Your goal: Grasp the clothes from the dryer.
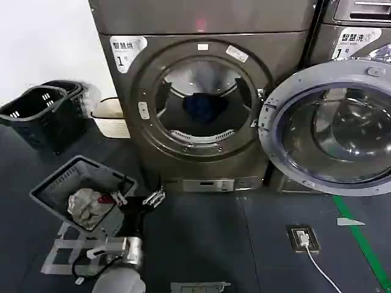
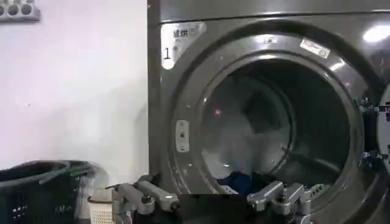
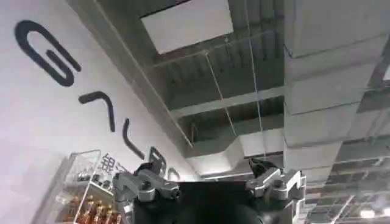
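At the left of the head view we see two dark baskets point(image 1: 43, 110) by the wall, and lower down a grey basket point(image 1: 58, 183) holding a white-and-red bundle point(image 1: 88, 206), probably set there to receive laundry. Just right of it, in the lower left, our left gripper point(image 1: 153, 198) sits low in front of the dryer point(image 1: 201, 91), jaws spread wide and holding nothing, which we judge a ready posture for reaching in. At centre the dryer's round mouth stands open, its door point(image 1: 330, 128) swung out to the right so the way is clear. The clothes point(image 1: 204, 107), a small navy bundle, lie on the drum floor towards the back, well above and to the right of the jaws in the frame, and well apart from them. In the left wrist view the bundle point(image 2: 237, 181) peeks just above and between the fingers point(image 2: 149, 196). Our right gripper point(image 3: 207, 182) points up at the ceiling, jaws wide, parked.
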